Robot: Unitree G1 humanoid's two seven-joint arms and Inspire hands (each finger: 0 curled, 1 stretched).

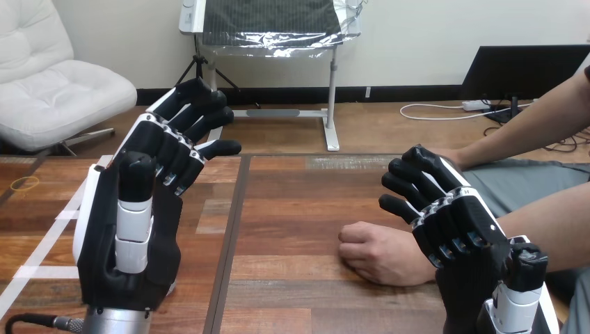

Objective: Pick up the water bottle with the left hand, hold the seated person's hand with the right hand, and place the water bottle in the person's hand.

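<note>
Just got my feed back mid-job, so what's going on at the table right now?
The robot's left hand is raised above the left part of the wooden table, fingers relaxed, with nothing in it. Its right hand is also open and sits over the person's wrist, just right of the person's hand, which rests closed on the table. Its fingers are not curled round the person's hand; whether the two touch, I cannot tell.

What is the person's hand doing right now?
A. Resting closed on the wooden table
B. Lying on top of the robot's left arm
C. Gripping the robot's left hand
A: the person's hand rests closed on the table, next to the robot's right hand and well apart from the left hand, which is raised at the other side.
</note>
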